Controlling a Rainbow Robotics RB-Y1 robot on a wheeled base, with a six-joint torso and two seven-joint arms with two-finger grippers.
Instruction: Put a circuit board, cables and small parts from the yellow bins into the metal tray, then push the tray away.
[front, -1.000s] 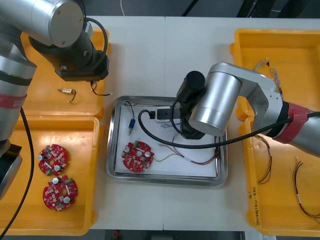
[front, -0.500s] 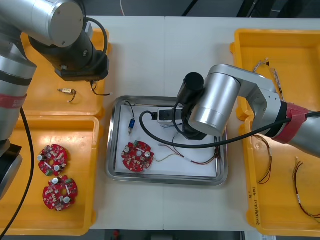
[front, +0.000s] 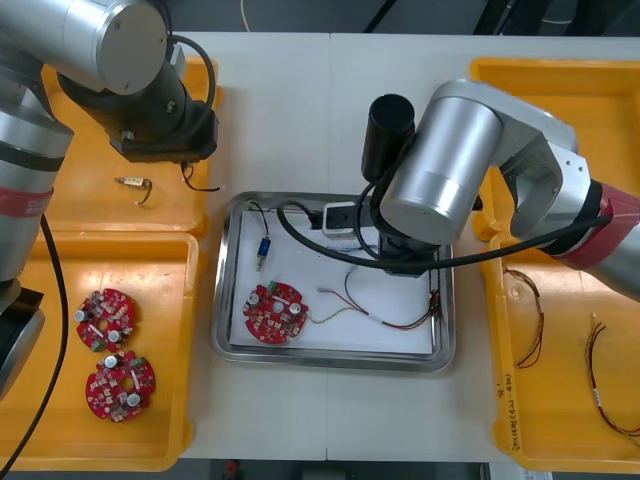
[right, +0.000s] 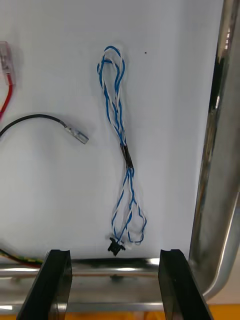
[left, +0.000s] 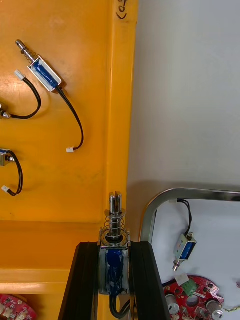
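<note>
The twisted blue and white cable (right: 121, 145) lies in a long, narrow loop on the white floor of the metal tray (right: 210, 165). A dark band pinches it at the middle, and a small black plug sits at the end nearest the right gripper (right: 117, 257). That gripper hangs over a corner of the tray, its fingers standing apart with nothing between them. Near the blue and white cable lies the black cable (right: 35, 120), which ends in a clear-sleeved terminal (the two do not touch).

In the front view the tray also holds a round red circuit board (front: 275, 312), a red and yellow cable (front: 395, 322) and a small metal part (front: 263, 250) with a blue body. The left gripper (left: 115, 247) hovers over the wall of the far left yellow bin (front: 90, 215), near the tray's corner. It is clamped on a second small metal part (left: 115, 220) (blue body, spring and plunger poking out past the fingertips). The near left yellow bin (front: 180, 350) holds two more boards (front: 107, 320).

The light table (front: 300, 110) carries everything. Beyond its far edge the floor is dark.
</note>
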